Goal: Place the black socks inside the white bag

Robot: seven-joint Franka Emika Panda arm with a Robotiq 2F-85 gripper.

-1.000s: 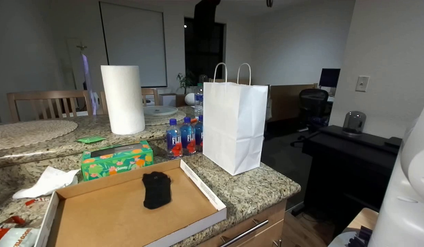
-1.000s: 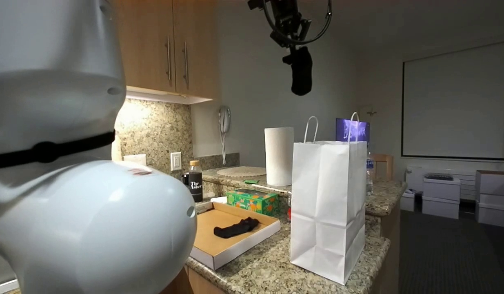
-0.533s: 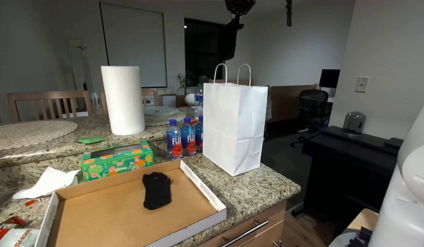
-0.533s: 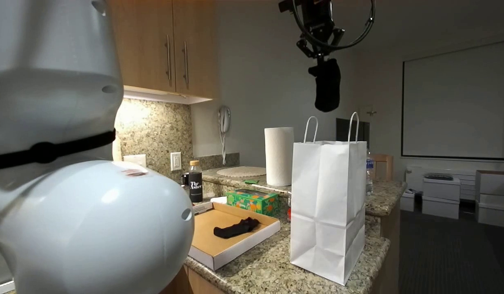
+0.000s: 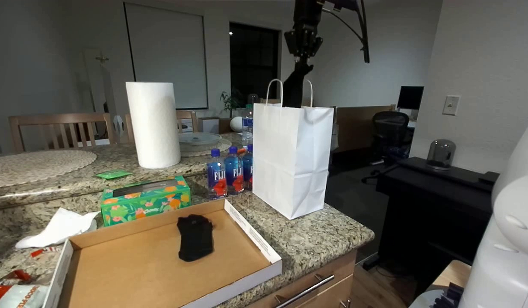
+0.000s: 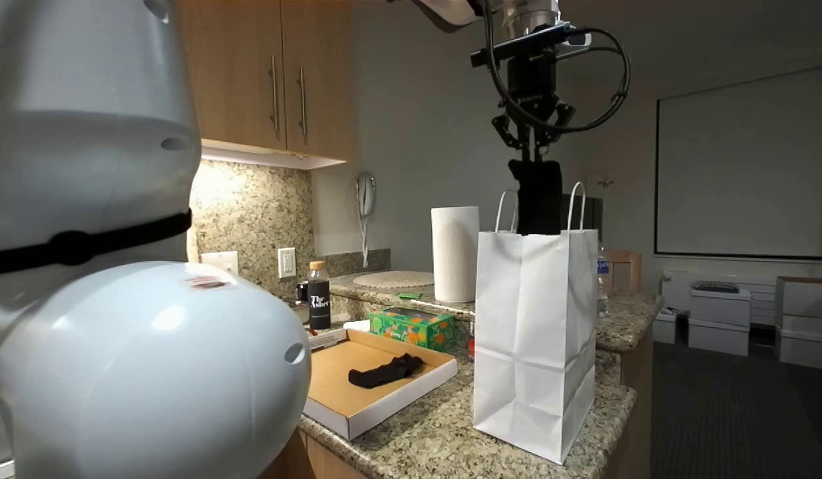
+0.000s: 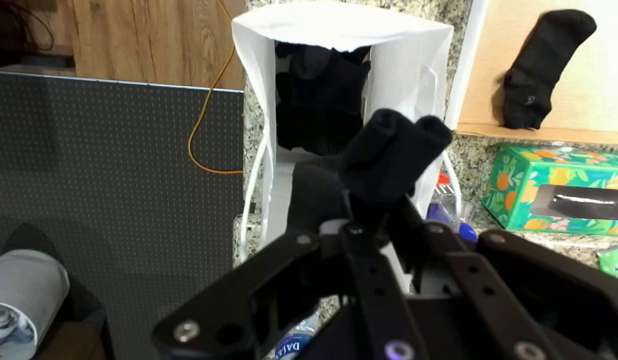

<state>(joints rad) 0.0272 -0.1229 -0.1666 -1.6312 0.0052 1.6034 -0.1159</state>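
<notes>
My gripper (image 6: 532,158) is shut on a black sock (image 6: 540,196), which hangs from the fingertips. The gripper (image 5: 303,60) is above the mouth of the white bag (image 5: 289,162), and the sock's lower part is hidden behind the bag's rim in both exterior views. The bag (image 6: 517,313) stands upright with its loop handles on either side of the sock. In the wrist view, other black socks (image 7: 319,95) lie inside the bag. Another black sock (image 5: 196,238) lies flat in a cardboard tray; it also shows in the wrist view (image 7: 539,70).
The cardboard tray (image 5: 131,278) is beside the bag on the granite counter. A floral tissue box (image 5: 148,201), water bottles (image 5: 234,171) and a paper towel roll (image 5: 154,124) stand behind. A counter edge (image 5: 353,239) is close to the bag.
My gripper has moved over the bag and come down, carrying the black sock from above into the bag's mouth. The bag and the sock in the tray have not moved.
</notes>
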